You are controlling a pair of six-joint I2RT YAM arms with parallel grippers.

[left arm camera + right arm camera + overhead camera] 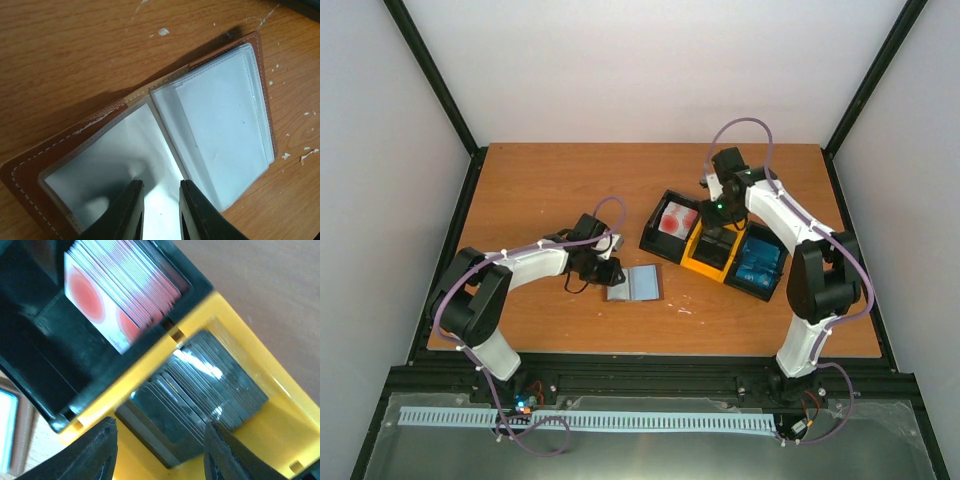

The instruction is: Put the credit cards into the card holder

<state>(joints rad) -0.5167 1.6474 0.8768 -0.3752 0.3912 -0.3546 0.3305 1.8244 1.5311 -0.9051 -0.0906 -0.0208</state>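
Note:
The brown card holder (634,283) lies open on the table, its pale grey-blue clear sleeves (215,130) facing up with nothing in them. My left gripper (611,273) rests its tips on the holder's left half (161,184); the jaws stand a narrow gap apart with nothing between them. A stack of dark credit cards (200,385) stands in the tray's yellow middle compartment (717,245). My right gripper (159,424) hangs open just above that stack, a finger on each side, touching no card. Blue credit cards (758,262) fill the right compartment.
The black-and-yellow three-compartment tray (165,347) sits right of centre on the table (570,180). Its left compartment holds white cards with red circles (115,295). A black frame borders the table on the left, right and front.

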